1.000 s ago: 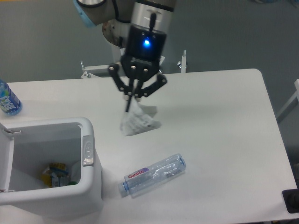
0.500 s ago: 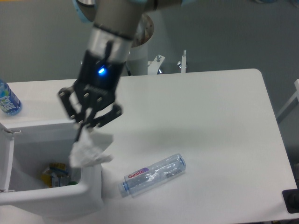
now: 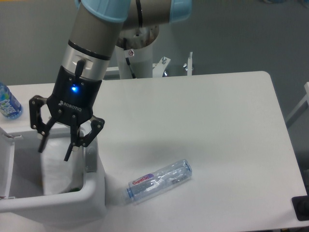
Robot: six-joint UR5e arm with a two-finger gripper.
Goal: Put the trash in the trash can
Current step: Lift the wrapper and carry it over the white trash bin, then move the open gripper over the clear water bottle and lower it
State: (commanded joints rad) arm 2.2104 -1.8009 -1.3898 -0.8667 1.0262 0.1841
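1. Gripper (image 3: 54, 147) hangs over the open trash can (image 3: 94, 193) at lower left of frame; fingers (image 3: 70, 151) spread apart, nothing pinched between them.
2. Paper scrap (image 3: 58, 176): a pale, blurred white shape lies inside the bin right below the fingers, apart from them. Looks like the crumpled paper, but too soft to make out edge marks.
3. Clear bottle (image 3: 159, 181) w/ purple-red label lies flat on the table (image 3: 217, 125), lower centre of frame, just right of the bin's right wall, not touching it as far as I can tell.
4. Key relation for next move: bottle sits to the right of and a bit lower in frame than the fingers, w/ the bin's thick rim between them. Long axis runs diagonal, cap end at lower left toward the bin, base end at upper right.
5. Judgement: paper part appears done; bottle not yet picked. Grasp likely needs jaws turned across that diagonal, closing on the body mid-length; round clear plastic could roll or slip.
6. Blue-label bottle (image 3: 8, 104) at far left edge, behind the bin. Not trash, leave it.
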